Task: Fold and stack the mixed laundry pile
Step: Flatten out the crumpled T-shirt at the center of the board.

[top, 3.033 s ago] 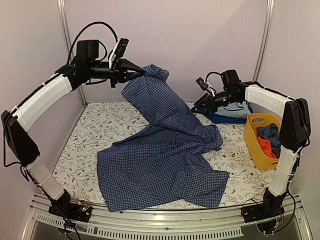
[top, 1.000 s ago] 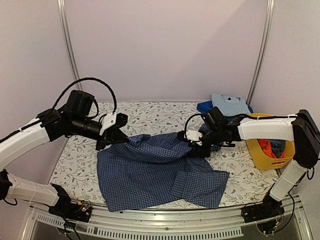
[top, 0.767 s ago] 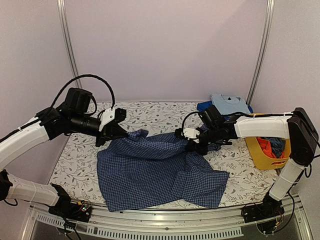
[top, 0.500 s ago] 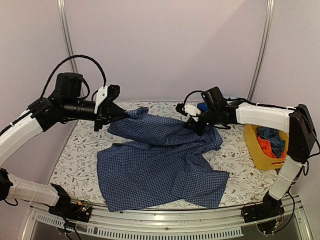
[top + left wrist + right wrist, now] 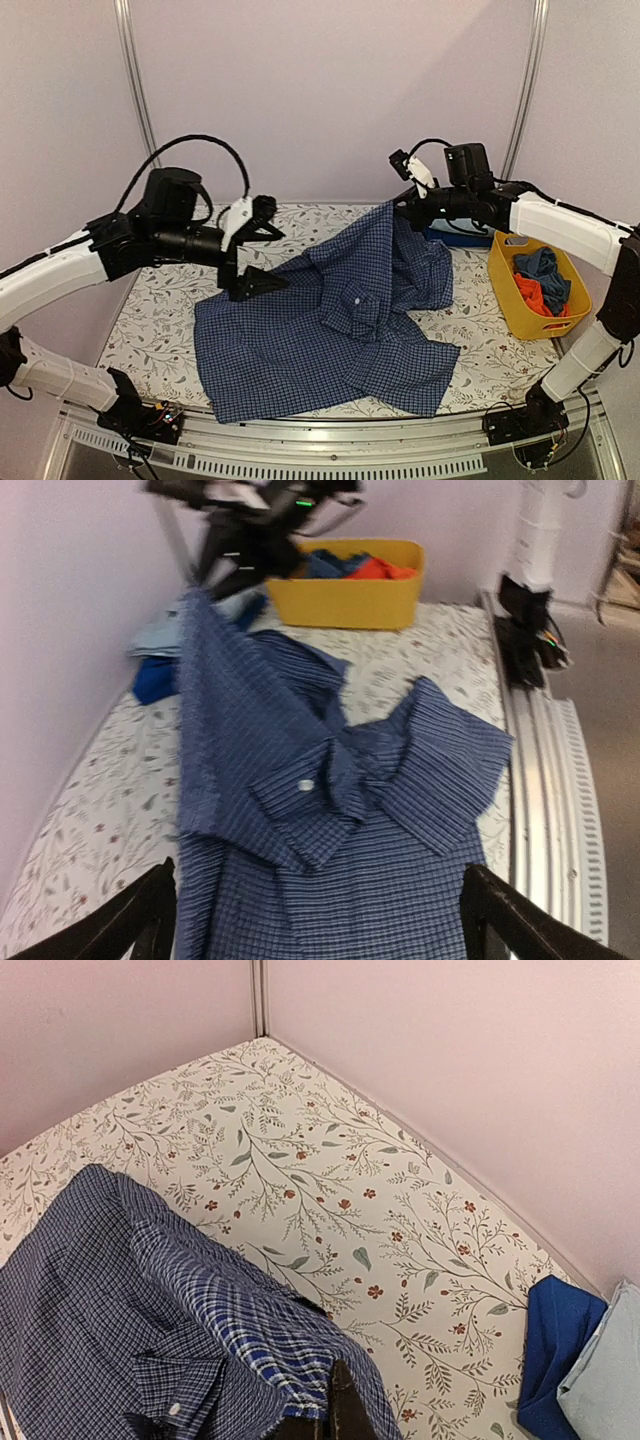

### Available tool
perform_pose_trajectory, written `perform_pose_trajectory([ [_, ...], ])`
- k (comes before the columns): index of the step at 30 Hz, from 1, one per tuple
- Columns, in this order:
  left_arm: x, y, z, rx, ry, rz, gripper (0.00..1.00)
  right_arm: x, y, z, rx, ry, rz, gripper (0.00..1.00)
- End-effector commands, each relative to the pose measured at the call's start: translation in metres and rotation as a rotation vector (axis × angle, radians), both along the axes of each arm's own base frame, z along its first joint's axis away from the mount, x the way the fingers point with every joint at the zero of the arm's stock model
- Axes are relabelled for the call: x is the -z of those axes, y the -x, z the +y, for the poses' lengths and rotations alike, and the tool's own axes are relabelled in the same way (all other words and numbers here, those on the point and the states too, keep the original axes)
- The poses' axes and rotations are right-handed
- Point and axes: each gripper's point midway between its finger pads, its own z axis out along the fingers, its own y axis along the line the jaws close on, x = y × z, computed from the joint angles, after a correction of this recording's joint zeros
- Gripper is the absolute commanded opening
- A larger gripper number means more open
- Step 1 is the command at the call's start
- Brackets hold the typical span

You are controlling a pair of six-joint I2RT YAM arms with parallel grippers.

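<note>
The blue small-check shirt (image 5: 330,330) lies spread over the flowered table, and its far right part rises in a tent. My right gripper (image 5: 400,203) is shut on that raised edge, high at the back right. In the right wrist view the shirt (image 5: 150,1310) hangs from the shut fingertips (image 5: 335,1410). Above the shirt's left side my left gripper (image 5: 270,250) hovers wide open. The left wrist view has the shirt (image 5: 330,780) below and nothing between the black fingers (image 5: 140,920). Dark navy cloth (image 5: 545,265) and a red-orange piece (image 5: 535,292) lie in the basket.
The yellow plastic basket (image 5: 505,275) stands at the right edge of the table (image 5: 170,290). A folded stack of blue and light blue garments (image 5: 465,228) sits at the back right, also seen as folded garments (image 5: 565,1345) by the wall. Pink walls close the back and sides.
My left gripper has opened, let go of the shirt and drawn back lower. My right gripper has carried its shirt edge up and toward the back right.
</note>
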Motion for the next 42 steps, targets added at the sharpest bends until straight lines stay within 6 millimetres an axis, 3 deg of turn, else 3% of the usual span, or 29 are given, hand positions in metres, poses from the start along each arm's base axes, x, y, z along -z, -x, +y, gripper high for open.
perform_pose_trajectory([
  [1,-0.071,-0.053,0.097,-0.456,0.337,-0.065,1.0,-0.076,0.03,-0.019,0.029,-0.16,-0.139,0.0],
  [4,-0.04,-0.078,0.149,-0.679,0.333,0.028,1.0,-0.077,0.041,-0.032,0.058,-0.162,-0.139,0.0],
  [7,-0.004,-0.1,0.174,-0.781,0.257,0.137,0.94,-0.076,0.047,-0.041,0.078,-0.153,-0.132,0.0],
  [10,0.038,-0.103,0.169,-0.745,0.119,0.198,0.87,-0.077,0.047,-0.043,0.085,-0.155,-0.127,0.0],
  [13,0.071,-0.089,0.155,-0.603,0.024,0.264,0.78,-0.084,0.045,-0.042,0.09,-0.171,-0.132,0.0],
  [17,0.085,-0.07,0.143,-0.447,0.009,0.223,0.71,-0.089,0.039,-0.038,0.091,-0.181,-0.131,0.0],
  [24,0.122,-0.094,0.14,-0.485,-0.12,0.16,0.64,-0.092,0.033,-0.035,0.087,-0.183,-0.133,0.0],
  [32,0.139,-0.125,0.122,-0.467,-0.172,0.144,0.61,-0.094,0.028,-0.034,0.095,-0.181,-0.14,0.0],
  [36,0.148,-0.152,0.123,-0.537,-0.197,0.121,0.47,-0.098,0.026,-0.035,0.101,-0.184,-0.148,0.0],
  [42,0.187,-0.178,0.143,-0.656,-0.318,0.16,0.32,-0.115,0.026,-0.041,0.126,-0.206,-0.176,0.0],
])
